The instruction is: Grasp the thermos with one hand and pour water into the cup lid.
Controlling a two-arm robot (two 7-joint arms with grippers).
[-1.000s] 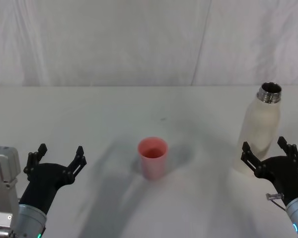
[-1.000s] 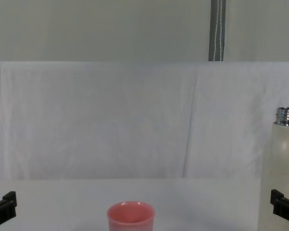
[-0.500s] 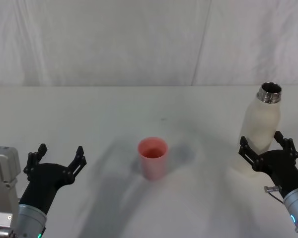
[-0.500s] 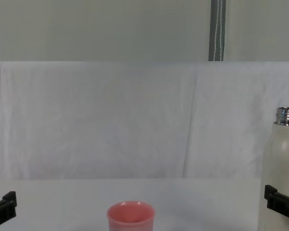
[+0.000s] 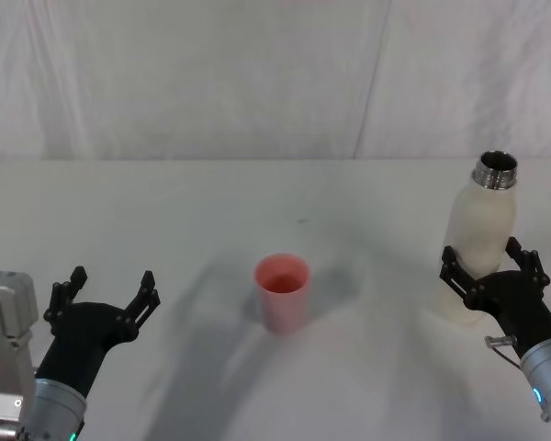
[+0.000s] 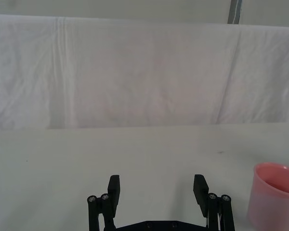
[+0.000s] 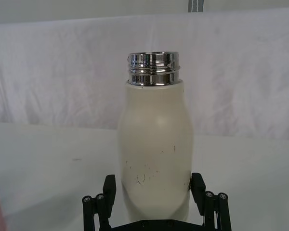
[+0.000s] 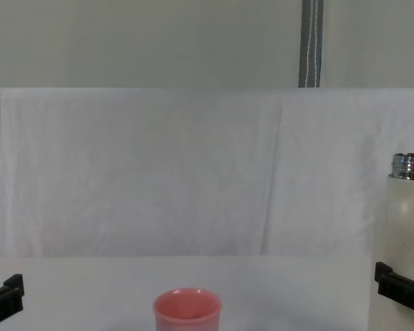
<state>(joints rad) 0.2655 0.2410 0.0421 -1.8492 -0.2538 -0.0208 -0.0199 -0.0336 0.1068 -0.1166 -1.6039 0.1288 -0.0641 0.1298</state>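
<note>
The cream-white thermos stands upright at the table's right side, its steel neck uncapped. My right gripper is open and straddles its lower body, one finger on each side. In the right wrist view the thermos sits between the fingers, close to them. The pink cup lid stands upright near the table's middle, well left of the thermos. My left gripper hovers open and holds nothing at the front left, left of the cup lid. No water is visible.
A white cloth covers the table and hangs as a backdrop behind it. A grey pole rises behind the backdrop. Open table lies between the cup lid and the thermos.
My right gripper has moved forward until its fingers flank the thermos's lower body. The thermos has shifted very slightly left. The left gripper and the cup lid have not moved.
</note>
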